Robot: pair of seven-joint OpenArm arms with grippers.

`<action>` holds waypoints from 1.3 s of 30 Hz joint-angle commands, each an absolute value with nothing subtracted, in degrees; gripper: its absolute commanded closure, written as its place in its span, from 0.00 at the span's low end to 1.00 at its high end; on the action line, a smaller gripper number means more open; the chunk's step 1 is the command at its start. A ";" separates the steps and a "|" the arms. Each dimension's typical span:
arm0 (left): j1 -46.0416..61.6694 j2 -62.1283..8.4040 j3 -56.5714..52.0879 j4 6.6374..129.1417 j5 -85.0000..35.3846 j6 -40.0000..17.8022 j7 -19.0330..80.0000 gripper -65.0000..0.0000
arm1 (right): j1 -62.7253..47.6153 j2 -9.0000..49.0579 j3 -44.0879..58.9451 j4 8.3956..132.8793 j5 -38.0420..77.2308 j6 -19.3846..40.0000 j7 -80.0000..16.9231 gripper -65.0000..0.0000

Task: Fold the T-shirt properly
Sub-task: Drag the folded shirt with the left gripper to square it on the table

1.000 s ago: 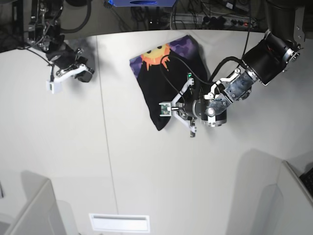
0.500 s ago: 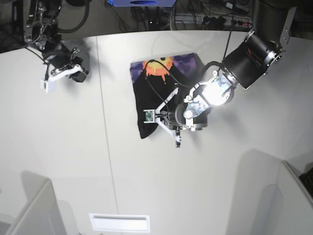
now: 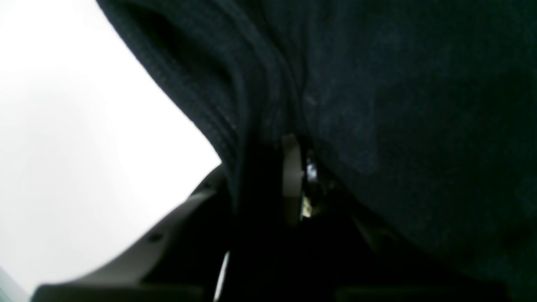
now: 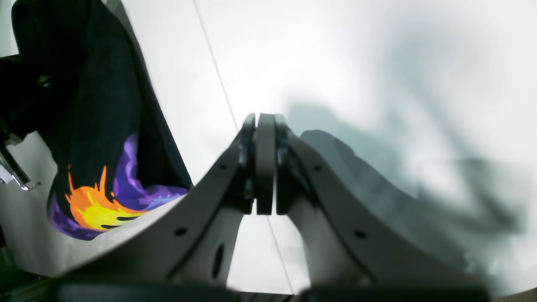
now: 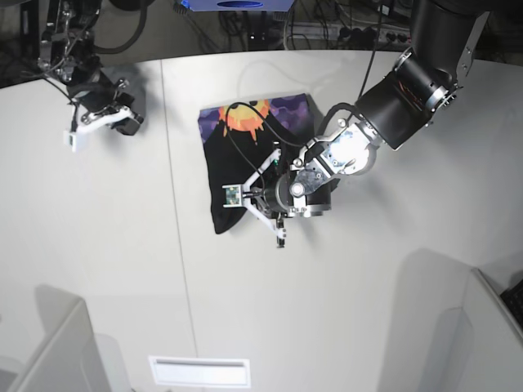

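The T-shirt (image 5: pixel 221 180) lies folded into a narrow black bundle on the white table (image 5: pixel 114 261), its orange-yellow sun print (image 5: pixel 243 116) on purple at the far end. My left gripper (image 5: pixel 245 202) reaches in from the right and is shut on the bundle's near black edge. In the left wrist view black fabric (image 3: pixel 377 105) fills the middle and right of the frame, draped over one pale finger (image 3: pixel 291 176). My right gripper (image 5: pixel 78 137) hovers at the far left, shut on nothing. Its pressed fingertips (image 4: pixel 265 167) show in the right wrist view, with the T-shirt (image 4: pixel 105 109) off to their left.
A thin seam (image 5: pixel 176 212) runs front to back across the table, left of the shirt. Grey partition panels stand at the near left (image 5: pixel 57 351) and near right (image 5: pixel 474 327) corners. A slot (image 5: pixel 200 371) sits at the front edge. Cables and a power strip (image 5: pixel 384 34) lie behind the table.
My left gripper has travelled left across the table, dragging the T-shirt with it. The right gripper has drifted slightly left and stayed shut.
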State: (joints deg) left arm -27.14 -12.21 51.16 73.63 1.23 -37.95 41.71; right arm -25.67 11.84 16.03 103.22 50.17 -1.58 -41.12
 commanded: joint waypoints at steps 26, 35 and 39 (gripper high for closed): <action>-30.37 -12.26 58.24 72.92 -0.57 -40.00 38.81 1.00 | -26.42 12.35 16.13 104.04 50.77 -1.36 -40.40 1.00; -33.89 -12.18 58.15 72.66 -0.84 -40.00 38.73 0.27 | -26.42 12.35 16.04 104.04 50.77 -1.36 -40.48 1.00; -36.00 -11.21 57.89 72.84 -0.84 -40.00 38.81 0.12 | -26.42 12.35 16.04 104.04 50.77 -1.36 -40.48 1.00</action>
